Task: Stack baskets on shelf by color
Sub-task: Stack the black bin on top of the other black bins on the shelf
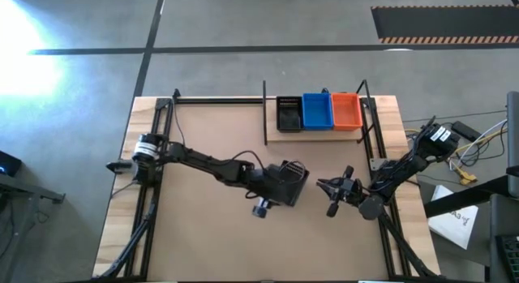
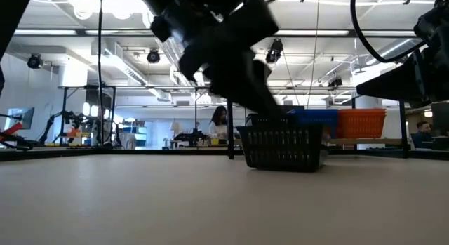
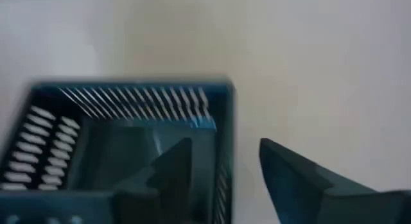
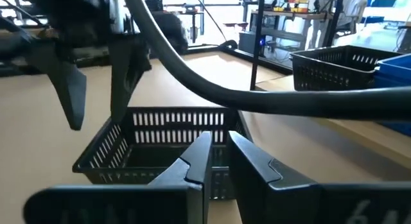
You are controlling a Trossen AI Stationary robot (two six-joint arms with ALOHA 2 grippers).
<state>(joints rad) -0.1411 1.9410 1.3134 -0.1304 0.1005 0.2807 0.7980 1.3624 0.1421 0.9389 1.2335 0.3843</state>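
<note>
A black basket (image 1: 297,186) stands on its base near the table's middle, also seen in the low view (image 2: 284,147) and the right wrist view (image 4: 160,144). My left gripper (image 3: 225,144) hovers open at the basket's rim, one finger (image 3: 173,169) inside the basket and the other (image 3: 289,176) outside its end wall (image 3: 225,121). My right gripper (image 4: 219,137) is shut and level, just to the basket's right (image 1: 321,184), pointing at it. On the pale shelf (image 1: 324,135) at the far edge stand a black basket (image 1: 288,113), a blue one (image 1: 316,110) and an orange one (image 1: 346,110), side by side.
Thin black rods (image 1: 219,100) frame the table and the shelf's posts (image 1: 265,113). A dark cable (image 4: 270,95) crosses the right wrist view. The brown board lies bare in front of the arms (image 1: 227,242). A person (image 2: 221,122) is far off in the room.
</note>
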